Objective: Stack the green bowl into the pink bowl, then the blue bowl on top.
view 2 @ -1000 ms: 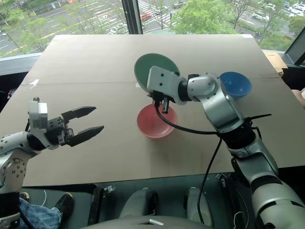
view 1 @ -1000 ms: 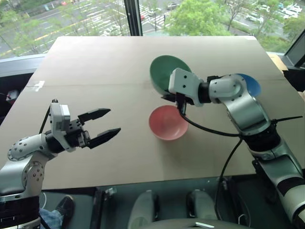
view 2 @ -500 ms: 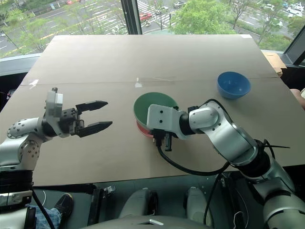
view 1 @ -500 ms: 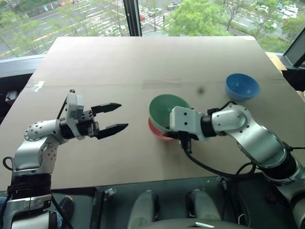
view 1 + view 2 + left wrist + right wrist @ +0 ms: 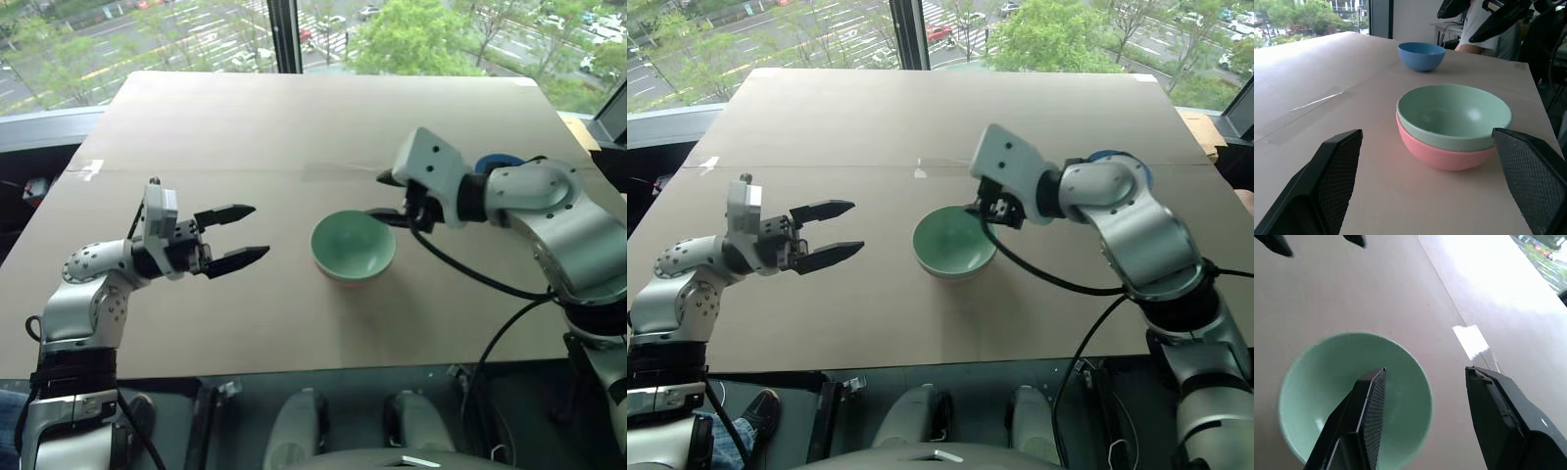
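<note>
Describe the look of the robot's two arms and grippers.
Both arms are silver-grey metal with rounded joint housings. Each ends in a white boxy wrist block. The left gripper and the right gripper each have two black tapered fingers with cross-hatched pads. A black cable loops under the right arm.

Green bowl (image 5: 1454, 115) nested in pink bowl (image 5: 1442, 155); blue bowl (image 5: 1421, 55) apart.

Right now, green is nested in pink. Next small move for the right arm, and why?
Probably swing the right gripper away from the green bowl toward the blue bowl. The green bowl already sits inside the pink bowl, and the right gripper's fingers are open and off the rim. The blue bowl stands alone on the table, beyond the stack, so it is the only piece left to stack.
</note>
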Available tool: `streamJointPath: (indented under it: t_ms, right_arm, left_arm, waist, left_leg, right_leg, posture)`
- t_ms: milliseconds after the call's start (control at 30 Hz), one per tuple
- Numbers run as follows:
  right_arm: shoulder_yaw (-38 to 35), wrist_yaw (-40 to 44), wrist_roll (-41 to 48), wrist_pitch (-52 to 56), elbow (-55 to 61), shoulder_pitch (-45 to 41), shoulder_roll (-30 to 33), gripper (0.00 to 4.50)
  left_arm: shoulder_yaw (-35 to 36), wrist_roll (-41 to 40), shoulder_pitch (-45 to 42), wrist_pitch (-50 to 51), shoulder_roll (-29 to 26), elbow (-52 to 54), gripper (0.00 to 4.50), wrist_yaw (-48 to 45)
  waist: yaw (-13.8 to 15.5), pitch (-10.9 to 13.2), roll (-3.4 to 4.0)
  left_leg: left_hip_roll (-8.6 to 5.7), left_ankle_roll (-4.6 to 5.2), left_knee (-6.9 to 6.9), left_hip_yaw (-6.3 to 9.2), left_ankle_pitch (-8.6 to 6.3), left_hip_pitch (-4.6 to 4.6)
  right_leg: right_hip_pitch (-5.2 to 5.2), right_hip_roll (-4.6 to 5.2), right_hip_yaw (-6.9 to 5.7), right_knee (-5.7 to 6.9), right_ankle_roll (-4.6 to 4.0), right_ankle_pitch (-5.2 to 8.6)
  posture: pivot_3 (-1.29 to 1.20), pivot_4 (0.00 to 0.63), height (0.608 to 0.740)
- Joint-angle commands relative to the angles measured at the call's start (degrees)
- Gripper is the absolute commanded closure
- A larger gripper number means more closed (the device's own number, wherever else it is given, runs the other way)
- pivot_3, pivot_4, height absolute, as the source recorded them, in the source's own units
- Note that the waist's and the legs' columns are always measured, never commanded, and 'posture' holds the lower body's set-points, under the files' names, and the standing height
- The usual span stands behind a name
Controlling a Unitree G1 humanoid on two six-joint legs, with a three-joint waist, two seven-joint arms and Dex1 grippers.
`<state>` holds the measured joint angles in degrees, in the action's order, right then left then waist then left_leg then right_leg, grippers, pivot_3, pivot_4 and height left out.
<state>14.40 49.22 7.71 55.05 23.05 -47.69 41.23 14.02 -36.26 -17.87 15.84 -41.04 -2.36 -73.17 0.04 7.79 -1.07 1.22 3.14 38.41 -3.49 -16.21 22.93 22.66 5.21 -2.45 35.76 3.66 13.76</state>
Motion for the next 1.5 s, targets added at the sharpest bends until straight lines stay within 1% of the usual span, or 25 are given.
streamJointPath:
  t_ms: [33, 233, 333, 433, 567, 633, 667, 733, 800, 833, 933, 1067, 1100, 1133, 1200, 1300, 1400, 1500]
  right_arm:
    - [-2.6, -2.0, -3.8, -9.0, -10.1, 1.6, 3.5, 1.81]
    - [-3.5, -5.4, -8.4, -25.8, -34.3, 2.3, 4.2, 1.81]
    - [-3.9, -6.7, -9.6, -31.0, -43.9, 1.4, 3.0, 1.81]
    - [-3.1, -8.9, -12.0, -38.4, -59.1, -0.9, 1.4, 1.81]
    - [-3.0, -11.5, -14.2, -46.3, -73.8, -4.5, -1.0, 1.81]
    - [-3.0, -12.4, -15.1, -49.3, -78.6, -6.2, -1.9, 2.31]
    - [-2.9, -12.4, -15.5, -50.4, -80.3, -6.9, -2.2, 2.43]
    - [-2.9, -12.5, -16.0, -52.1, -82.7, -8.2, -2.8, 3.45]
    - [-3.1, -12.6, -16.4, -53.3, -84.0, -9.3, -3.4, 4.25]
    - [-3.2, -12.2, -16.6, -53.9, -84.3, -9.6, -3.6, 4.49]
    - [-3.1, -11.1, -17.1, -54.8, -84.2, -9.9, -3.8, 4.49]
    - [-2.6, -9.7, -18.4, -55.6, -79.6, -9.4, -3.5, 4.49]
    - [-2.6, -8.6, -18.3, -55.1, -77.3, -9.0, -3.5, 4.49]
    - [-2.7, -6.5, -17.8, -53.8, -72.6, -8.0, -3.3, 4.49]
    - [-2.8, -2.0, -16.3, -50.0, -61.5, -4.9, -2.7, 4.49]
    - [-3.1, 5.9, -11.9, -41.0, -38.6, 2.8, -0.5, 4.49]
    - [-2.8, 9.7, -8.1, -30.5, -17.0, 7.9, 0.9, 4.49]
    - [-1.2, 11.4, -4.2, -20.4, -0.6, 8.4, 0.3, 4.49]
  left_arm:
    - [0.5, -1.7, -3.1, 0.9, 1.5, 4.1, 0.00, 3.7]
    - [-2.1, -1.1, -7.5, 3.6, 3.5, 8.2, 0.00, 8.5]
    - [-3.5, -0.8, -8.3, 4.7, 3.6, 10.1, 0.00, 9.1]
    - [-4.9, -1.3, -8.2, 6.3, 3.6, 12.7, 0.00, 9.4]
    - [-5.3, -1.2, -7.9, 6.6, 3.6, 13.6, 0.00, 9.2]
    - [-5.3, -1.1, -7.9, 6.7, 3.5, 13.5, 0.00, 9.0]
    - [-5.3, -1.1, -7.8, 6.8, 3.4, 13.5, 0.00, 8.9]
    - [-5.2, -1.2, -7.7, 6.9, 3.2, 13.4, 0.00, 8.7]
    - [-4.4, -2.0, -7.6, 7.4, 3.2, 13.4, 0.00, 8.9]
    - [-4.1, -2.0, -7.5, 7.4, 3.1, 13.3, 0.00, 8.9]
    - [-4.0, -1.9, -7.4, 7.0, 2.8, 12.9, 0.00, 8.7]
    - [-4.1, -1.2, -7.0, 6.0, 2.1, 12.1, 0.00, 8.1]
    - [-4.1, -1.0, -6.9, 5.9, 1.9, 11.8, 0.00, 8.0]
    - [-4.1, -0.6, -6.6, 5.4, 1.5, 11.4, 0.00, 7.5]
    - [-4.0, -0.2, -6.1, 4.7, 0.9, 10.6, 0.00, 6.9]
    - [-3.1, -0.7, -4.8, 5.1, 0.2, 10.5, 0.00, 6.4]
    - [-2.6, 0.5, -2.5, 4.2, -1.3, 9.8, 0.00, 5.4]
    - [-2.0, 2.3, -0.8, 2.4, -2.5, 6.4, 0.00, 4.6]
  waist:
    - [-0.1, 0.0, -0.01]
    - [-0.9, 0.0, -0.01]
    - [-0.9, 0.1, 0.01]
    - [-1.0, 0.1, 0.01]
    - [-0.9, 0.2, 0.04]
    - [-1.0, 0.2, 0.08]
    - [-1.1, 0.2, 0.09]
    - [-1.1, 0.2, 0.10]
    - [-1.1, 0.2, 0.10]
    - [-1.1, 0.2, 0.09]
    - [-1.2, 0.2, 0.11]
    - [-1.1, 0.3, 0.20]
    - [-1.1, 0.3, 0.22]
    - [-1.1, 0.3, 0.22]
    - [-1.1, 0.3, 0.24]
    - [-0.9, 0.3, 0.26]
    - [-0.7, 0.4, 0.29]
    - [-0.7, 0.4, 0.36]
  left_leg:
    - [0.00, 0.00, 0.00, -0.03, 0.00, 0.00]
    - [-0.01, -0.02, -0.05, -0.11, 0.02, -0.03]
    - [0.01, -0.02, -0.09, -0.17, 0.01, -0.03]
    - [0.04, -0.02, -0.11, -0.19, 0.01, -0.03]
    - [0.06, -0.03, -0.08, -0.20, 0.02, -0.05]
    - [0.03, -0.05, -0.08, -0.23, 0.03, -0.07]
    - [0.06, -0.05, -0.07, -0.24, 0.03, -0.09]
    - [0.07, -0.06, -0.06, -0.23, 0.04, -0.10]
    - [0.07, -0.07, -0.08, -0.23, 0.04, -0.10]
    - [0.08, -0.07, -0.07, -0.23, 0.04, -0.10]
    - [0.10, -0.07, -0.05, -0.23, 0.04, -0.11]
    - [0.09, -0.09, -0.06, -0.22, 0.05, -0.10]
    - [0.09, -0.09, -0.07, -0.23, 0.05, -0.10]
    - [0.09, -0.09, -0.07, -0.23, 0.05, -0.09]
    - [0.10, -0.09, -0.10, -0.21, 0.05, -0.09]
    - [0.15, -0.09, -0.15, -0.16, 0.05, -0.04]
    - [0.17, -0.10, -0.13, -0.08, 0.05, 0.00]
    - [0.13, -0.09, -0.08, -0.07, 0.05, 0.02]
  right_leg:
    - [0.01, 0.00, 0.03, 0.01, 0.00, 0.00]
    - [0.03, -0.15, 0.08, 0.04, 0.01, -0.01]
    - [0.03, -0.15, 0.14, 0.05, 0.02, -0.01]
    - [0.03, -0.15, 0.15, 0.02, 0.02, -0.01]
    - [0.03, -0.15, 0.17, -0.05, 0.03, -0.01]
    - [0.02, -0.15, 0.19, -0.05, 0.03, -0.01]
    - [0.02, -0.15, 0.20, -0.02, 0.03, -0.01]
    - [0.02, -0.16, 0.20, -0.02, 0.03, -0.01]
    - [0.02, -0.16, 0.20, -0.02, 0.03, -0.01]
    - [0.02, -0.16, 0.20, -0.01, 0.03, -0.01]
    - [0.01, -0.15, 0.20, -0.02, 0.03, -0.02]
    - [0.01, -0.15, 0.20, -0.01, 0.03, -0.02]
    - [0.01, -0.15, 0.19, 0.00, 0.03, -0.02]
    - [0.02, -0.15, 0.20, 0.01, 0.03, -0.02]
    - [0.02, -0.15, 0.19, 0.03, 0.03, -0.02]
    - [0.03, -0.17, 0.12, 0.05, 0.04, -0.02]
    - [0.02, -0.17, 0.03, 0.05, 0.04, -0.01]
    - [0.02, -0.12, 0.04, 0.06, 0.05, -0.01]
  posture:
    - [0.00, 0.150, 0.740]
    - [0.00, 0.150, 0.740]
    - [0.00, 0.150, 0.740]
    - [0.00, 0.150, 0.740]
    - [0.00, 0.150, 0.740]
    - [0.00, 0.150, 0.740]
    - [0.00, 0.150, 0.740]
    - [0.00, 0.150, 0.740]
    - [0.00, 0.150, 0.740]
    - [0.00, 0.150, 0.740]
    - [0.00, 0.150, 0.740]
    - [0.00, 0.150, 0.740]
    - [0.00, 0.150, 0.740]
    - [0.00, 0.150, 0.740]
    - [0.00, 0.150, 0.740]
    - [0.00, 0.150, 0.740]
    - [0.00, 0.150, 0.740]
    - [0.00, 0.150, 0.740]
